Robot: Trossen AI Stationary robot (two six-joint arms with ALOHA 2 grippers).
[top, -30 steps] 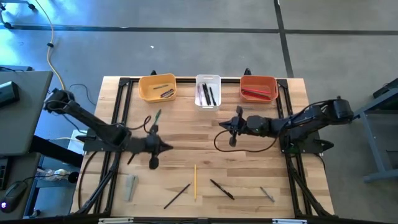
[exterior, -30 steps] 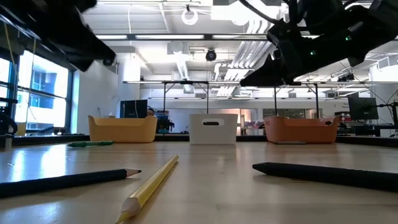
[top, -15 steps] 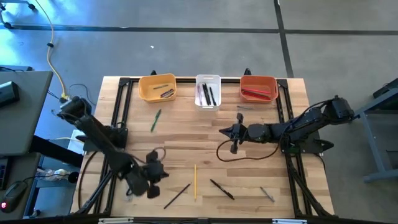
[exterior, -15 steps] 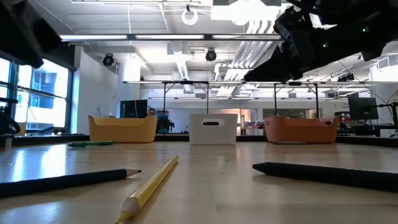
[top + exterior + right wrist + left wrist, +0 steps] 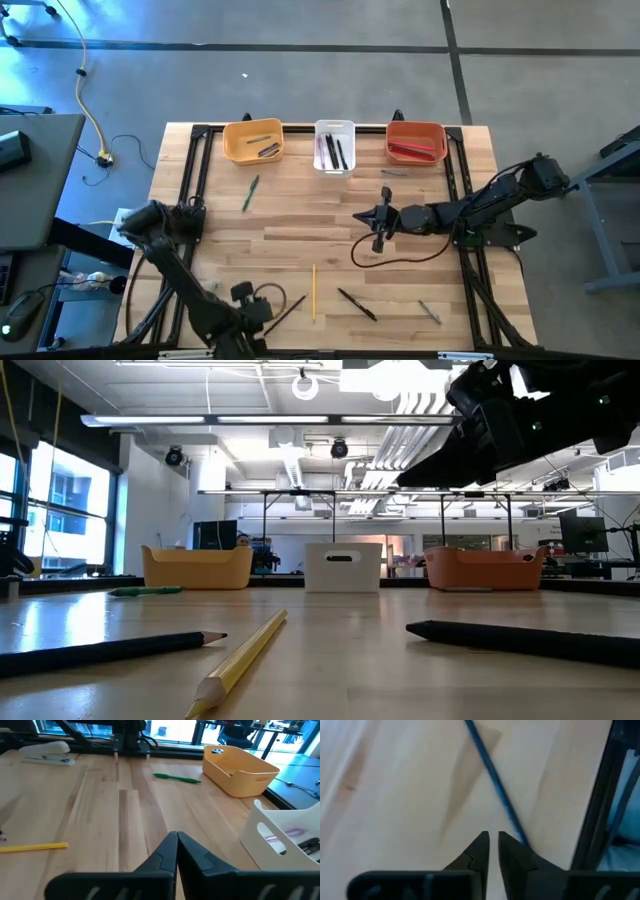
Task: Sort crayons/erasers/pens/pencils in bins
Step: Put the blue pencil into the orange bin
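Three bins stand along the far edge: yellow-orange (image 5: pixel 253 140), white (image 5: pixel 334 146), red-orange (image 5: pixel 415 141). A green pen (image 5: pixel 249 193) lies left of centre. A yellow pencil (image 5: pixel 313 292) and two black sticks (image 5: pixel 287 312) (image 5: pixel 357 304) lie near the front edge. My left gripper (image 5: pixel 244 297) hangs over the near left of the table, pointing down, its fingers (image 5: pixel 493 840) a narrow gap apart just above a dark stick (image 5: pixel 492 785). My right gripper (image 5: pixel 381 228) hovers shut and level over the table's middle right, also seen in its wrist view (image 5: pixel 176 839).
A small grey piece (image 5: pixel 430 313) lies at the near right. A pale grey block (image 5: pixel 47 751) lies at the near left. Black frame rails (image 5: pixel 196 190) (image 5: pixel 462 180) run along both sides, and one rail (image 5: pixel 600 805) is close beside my left gripper. A loose cable (image 5: pixel 395 255) loops under the right arm.
My left gripper has swung from the table's middle left toward the near edge, tipping from nearly level to steeply down, and has left the low view. My right gripper has drifted a little toward the near edge, staying shut.
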